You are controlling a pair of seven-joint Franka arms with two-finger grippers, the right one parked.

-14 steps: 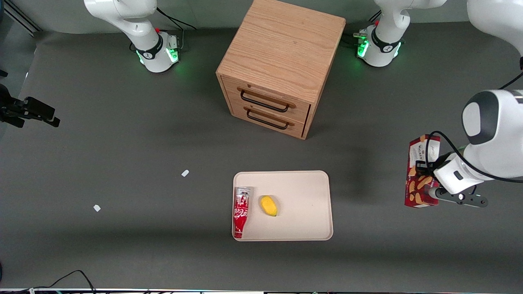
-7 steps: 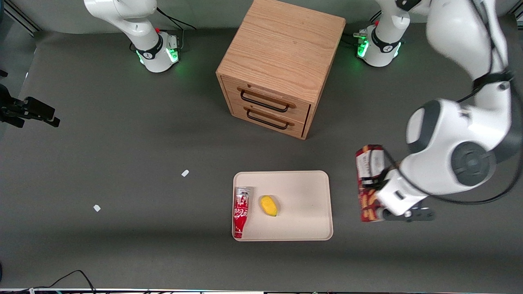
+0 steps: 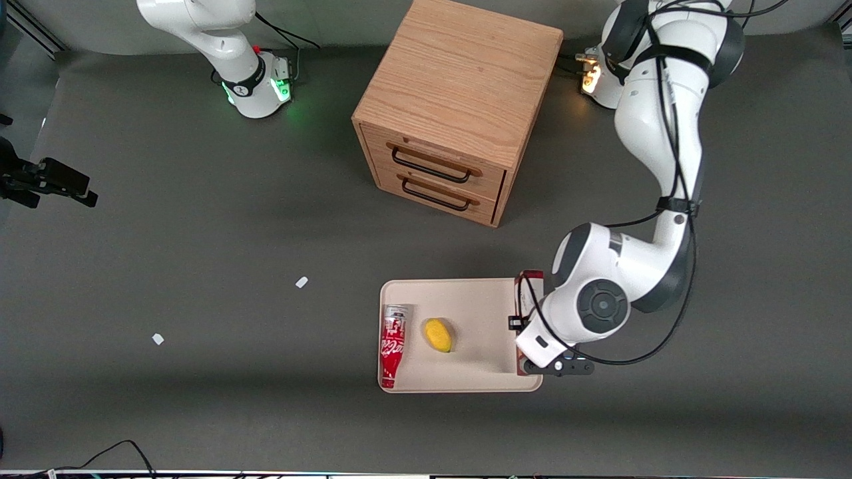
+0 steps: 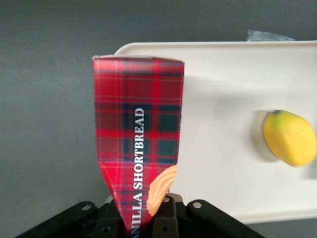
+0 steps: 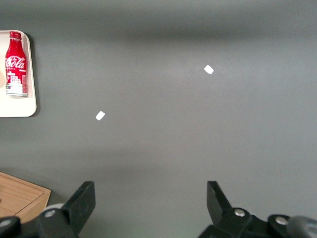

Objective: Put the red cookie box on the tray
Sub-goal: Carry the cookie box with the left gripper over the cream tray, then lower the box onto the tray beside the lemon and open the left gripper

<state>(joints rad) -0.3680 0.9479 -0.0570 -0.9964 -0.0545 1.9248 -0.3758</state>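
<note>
left gripper (image 4: pixel 143 218) is clamped on the red cookie box (image 4: pixel 139 139), gripping it near the middle so the carton sticks out on both sides of the fingers; wrist view shows the plaid side with "vanilla shortbread" print, box hanging over the tray (image 4: pixel 223 124) edge, part over the beige surface, part over the grey table (image 3: pixel 200 219); cannot tell whether it touches the tray yet, looks held just above it

front view: only a sliver of the box (image 3: pixel 526 293) shows beside the wrist, at the tray's (image 3: pixel 466 293) working-arm edge; arm body hides the rest; gripper (image 3: pixel 532 332) sits right over that rim

soda bottle (image 3: pixel 393 342) lies on its side along the tray's parked-arm edge; yellow fruit (image 3: pixel 438 334) sits just beside it toward the middle; both leave the working-arm half of the tray bare, likely why the box comes in there: shortest reach, no collisions

judgement: transport nearly done, release pending; box straddles the rim, so it probably needs a nudge further onto the tray before opening, else it could rest tilted on the lip or slide off

wooden drawer cabinet (image 3: pixel 452 106) is well apart, farther from the camera, drawers shut, not involved
</note>
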